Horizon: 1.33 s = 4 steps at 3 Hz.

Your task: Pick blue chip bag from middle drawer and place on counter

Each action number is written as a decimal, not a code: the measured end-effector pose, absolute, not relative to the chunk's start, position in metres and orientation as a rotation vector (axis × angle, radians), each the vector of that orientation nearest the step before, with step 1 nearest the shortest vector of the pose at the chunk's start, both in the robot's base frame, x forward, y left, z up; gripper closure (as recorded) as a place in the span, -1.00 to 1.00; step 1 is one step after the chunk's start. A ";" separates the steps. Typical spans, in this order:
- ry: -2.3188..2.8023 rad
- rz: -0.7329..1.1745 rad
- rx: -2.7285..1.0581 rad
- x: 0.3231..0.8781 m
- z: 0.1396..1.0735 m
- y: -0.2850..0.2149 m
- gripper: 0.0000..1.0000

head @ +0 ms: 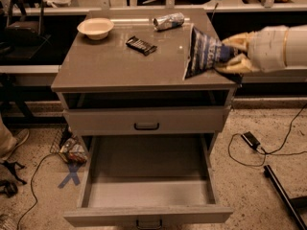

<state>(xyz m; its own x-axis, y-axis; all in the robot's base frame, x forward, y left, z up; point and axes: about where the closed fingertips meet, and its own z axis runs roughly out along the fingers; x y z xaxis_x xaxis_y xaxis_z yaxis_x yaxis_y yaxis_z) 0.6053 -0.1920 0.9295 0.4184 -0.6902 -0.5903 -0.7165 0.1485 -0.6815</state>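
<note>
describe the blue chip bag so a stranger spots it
At the right edge of the grey-brown counter, the gripper, reaching in from the right, holds the blue chip bag. Unlike the silvery can and black bar nearby, it is dark blue with white lettering.

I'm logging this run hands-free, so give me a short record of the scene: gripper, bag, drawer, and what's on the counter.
gripper: reaching in from the right, over the counter's right edge, shut on the blue chip bag
blue chip bag: held tilted over the counter's right side; contact with the top cannot be told
drawer: pulled out, nothing seen inside
counter: bowl at back left, black bar mid-back, can lying at the back
stage: bag out of the drawer, not yet released
</note>
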 end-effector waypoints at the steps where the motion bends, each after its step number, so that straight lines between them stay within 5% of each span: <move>1: 1.286 0.059 -1.459 0.655 0.959 -0.178 1.00; 2: 1.335 0.080 -1.414 0.689 0.962 -0.169 1.00; 4: 1.458 0.133 -1.432 0.735 0.940 -0.143 0.17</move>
<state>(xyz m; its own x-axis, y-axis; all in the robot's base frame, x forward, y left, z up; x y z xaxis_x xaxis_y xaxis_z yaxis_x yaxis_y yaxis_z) 0.7346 -0.1431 0.9401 0.2544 -0.6686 -0.6987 -0.7838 0.2807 -0.5539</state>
